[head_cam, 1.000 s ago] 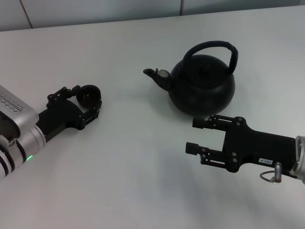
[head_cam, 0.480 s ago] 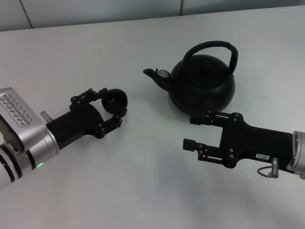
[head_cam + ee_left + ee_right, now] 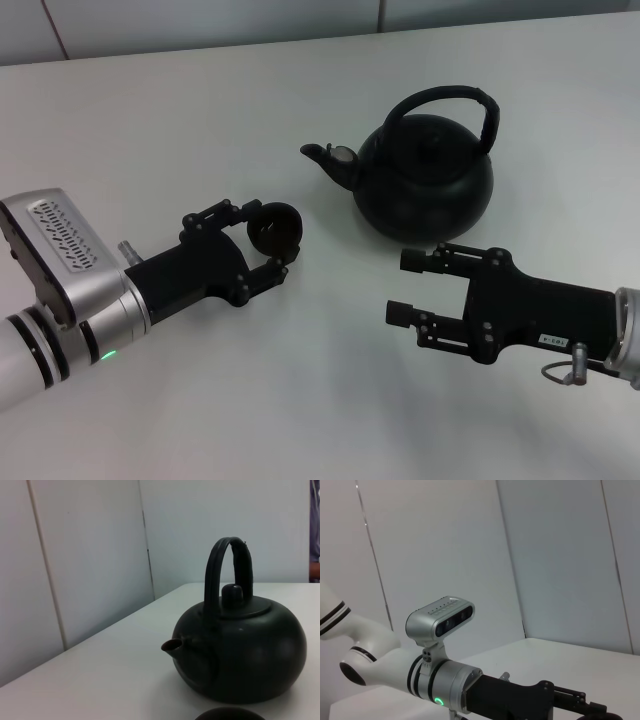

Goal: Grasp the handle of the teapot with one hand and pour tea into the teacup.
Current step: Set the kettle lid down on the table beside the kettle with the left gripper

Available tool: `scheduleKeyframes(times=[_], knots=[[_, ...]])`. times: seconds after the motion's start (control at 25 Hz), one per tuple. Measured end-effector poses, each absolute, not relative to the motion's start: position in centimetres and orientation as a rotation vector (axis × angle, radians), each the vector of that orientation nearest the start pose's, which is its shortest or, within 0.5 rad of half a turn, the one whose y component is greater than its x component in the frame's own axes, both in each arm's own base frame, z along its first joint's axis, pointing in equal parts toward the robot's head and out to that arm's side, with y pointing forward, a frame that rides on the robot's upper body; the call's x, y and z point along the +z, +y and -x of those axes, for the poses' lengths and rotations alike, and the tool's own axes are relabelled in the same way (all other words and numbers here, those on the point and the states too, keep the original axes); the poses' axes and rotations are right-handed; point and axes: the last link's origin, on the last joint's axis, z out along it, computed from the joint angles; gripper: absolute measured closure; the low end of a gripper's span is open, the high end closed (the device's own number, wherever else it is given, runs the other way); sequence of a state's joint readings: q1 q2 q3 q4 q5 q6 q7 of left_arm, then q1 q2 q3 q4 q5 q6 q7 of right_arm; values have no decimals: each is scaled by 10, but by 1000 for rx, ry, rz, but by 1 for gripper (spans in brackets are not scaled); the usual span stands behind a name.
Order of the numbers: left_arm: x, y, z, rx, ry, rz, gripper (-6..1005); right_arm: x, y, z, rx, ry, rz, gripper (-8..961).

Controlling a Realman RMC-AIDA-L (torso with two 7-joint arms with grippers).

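The matte-black teapot (image 3: 425,175) stands on the white table, its spout pointing to the left of the head view, and its arched black handle (image 3: 445,93) is upright and free. It also shows in the left wrist view (image 3: 242,650), with its handle (image 3: 227,555). My left gripper (image 3: 268,240) is shut on the small black teacup (image 3: 274,228), to the left of the spout and a little nearer than it. The cup's rim shows in the left wrist view (image 3: 230,714). My right gripper (image 3: 404,286) is open and empty, just in front of the teapot.
The white table (image 3: 300,90) runs back to a pale panelled wall (image 3: 90,555). The right wrist view shows my left arm (image 3: 440,680) with its silver wrist camera (image 3: 440,617).
My left gripper has carried the teacup to the right, toward the teapot's spout. The right gripper has barely shifted and stays open. The teapot has not moved.
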State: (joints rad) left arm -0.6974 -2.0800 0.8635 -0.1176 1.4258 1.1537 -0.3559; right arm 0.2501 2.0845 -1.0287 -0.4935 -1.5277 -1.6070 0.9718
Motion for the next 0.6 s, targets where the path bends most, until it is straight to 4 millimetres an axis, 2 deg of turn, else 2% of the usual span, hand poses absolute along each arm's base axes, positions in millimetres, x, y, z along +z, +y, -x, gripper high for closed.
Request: scheduleKeyframes(times=[0.6], knots=[[-114, 311, 266, -586, -241, 2542, 317, -36, 243, -290, 997, 473, 2617, 301]])
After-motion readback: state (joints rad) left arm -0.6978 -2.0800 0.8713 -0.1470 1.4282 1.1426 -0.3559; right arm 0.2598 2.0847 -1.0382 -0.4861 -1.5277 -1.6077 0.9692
